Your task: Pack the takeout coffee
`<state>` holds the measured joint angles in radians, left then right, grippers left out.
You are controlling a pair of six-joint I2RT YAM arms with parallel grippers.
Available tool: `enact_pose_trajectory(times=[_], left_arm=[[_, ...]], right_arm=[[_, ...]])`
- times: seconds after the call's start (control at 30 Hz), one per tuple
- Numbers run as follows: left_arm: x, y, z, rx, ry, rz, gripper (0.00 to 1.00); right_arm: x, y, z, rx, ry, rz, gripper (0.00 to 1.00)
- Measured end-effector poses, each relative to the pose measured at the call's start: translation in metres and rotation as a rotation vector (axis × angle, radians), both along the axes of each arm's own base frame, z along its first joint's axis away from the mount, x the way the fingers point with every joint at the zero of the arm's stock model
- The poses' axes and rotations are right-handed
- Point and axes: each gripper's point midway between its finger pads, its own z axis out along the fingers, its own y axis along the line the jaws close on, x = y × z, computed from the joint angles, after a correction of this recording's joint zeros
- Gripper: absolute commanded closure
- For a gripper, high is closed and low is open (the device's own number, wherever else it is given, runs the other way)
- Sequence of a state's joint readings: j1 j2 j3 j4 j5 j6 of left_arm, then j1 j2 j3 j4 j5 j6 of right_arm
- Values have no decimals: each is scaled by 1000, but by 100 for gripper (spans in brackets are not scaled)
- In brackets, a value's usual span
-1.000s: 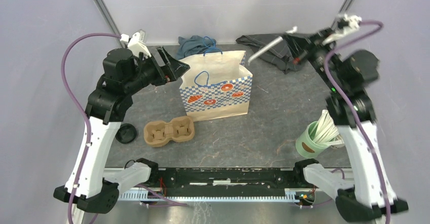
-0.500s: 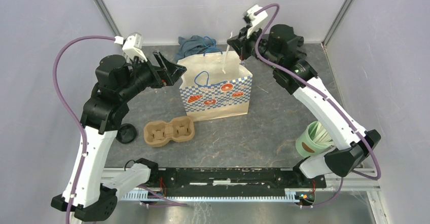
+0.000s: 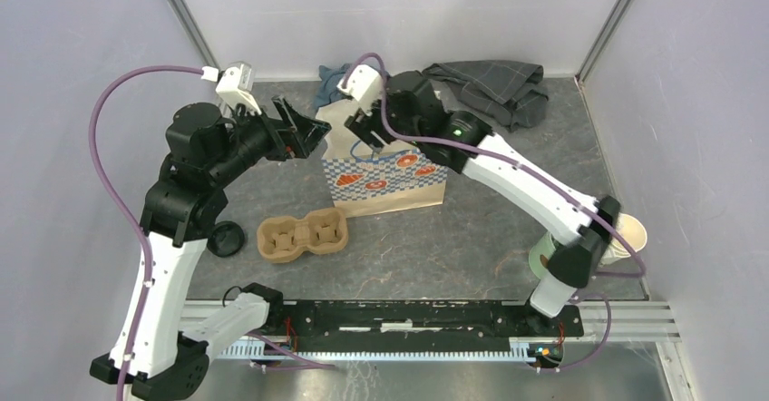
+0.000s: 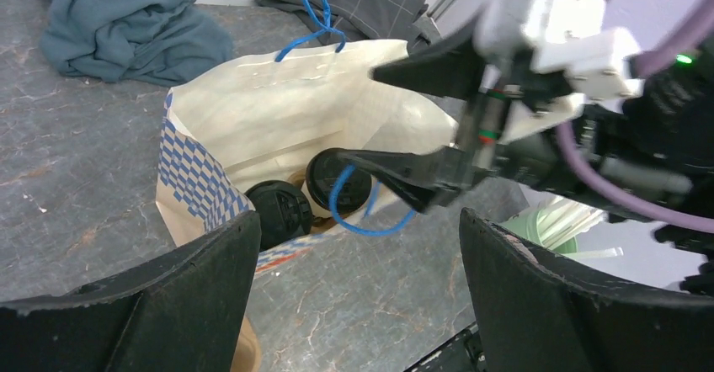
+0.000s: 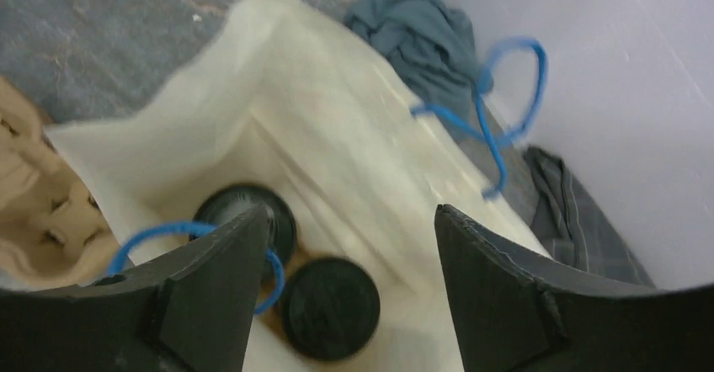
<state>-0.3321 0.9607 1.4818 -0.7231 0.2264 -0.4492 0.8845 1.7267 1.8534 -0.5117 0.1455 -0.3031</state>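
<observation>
Takeout coffee (image 5: 330,306) stands at the bottom of the paper bag (image 3: 390,183), black lid up, just beside a second lidded cup (image 5: 248,216). The right gripper (image 5: 347,216) hangs over the bag's mouth, jaws spread wide, holding nothing. The left gripper (image 4: 360,219), equally wide and empty, hovers by the bag's left side.

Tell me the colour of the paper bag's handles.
Blue. The handles show best in the left wrist view.
</observation>
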Motion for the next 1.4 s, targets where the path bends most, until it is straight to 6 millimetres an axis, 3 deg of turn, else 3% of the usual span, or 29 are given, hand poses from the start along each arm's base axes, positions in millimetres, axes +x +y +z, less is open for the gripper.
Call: enact_pose_trajectory(times=[0.07,0.13,0.33,0.43,0.5,0.6,0.73,0.87,0.93,1.03,1.13,1.4], left_arm=[[-1,0,1,-2,-4,0,7],[-2,1,1,-1,-5,4,7],[0,1,-8,4,9,7,7],[1,1,-11,7,17,6,7],[1,1,-11,7,16,7,7],[1,1,-11,5,12,7,7],[-1,1,-13,6,14,7,7],[-2,2,-15,7,17,7,7],[-2,2,-15,7,18,6,7],[-2,2,-16,9,22,7,7],[-2,2,-17,10,25,7,7],[-2,2,-19,14,36,8,7]], right_arm=[[-13,-21,3,18,39,-43,13],[-31,-54,15,50,62,-108,12],[-103,-181,85,326,34,-366,8],[-131,-242,83,437,54,-550,8],[-144,-277,66,478,88,-694,10],[-151,-297,30,453,144,-839,15],[-150,-313,-38,339,222,-1011,22],[-155,-355,-100,228,286,-1263,23],[-160,-371,-116,186,305,-1342,24],[-165,-383,-128,152,318,-1406,26],[-167,-390,-134,136,323,-1440,35],[-167,-396,-133,128,300,-1466,49]])
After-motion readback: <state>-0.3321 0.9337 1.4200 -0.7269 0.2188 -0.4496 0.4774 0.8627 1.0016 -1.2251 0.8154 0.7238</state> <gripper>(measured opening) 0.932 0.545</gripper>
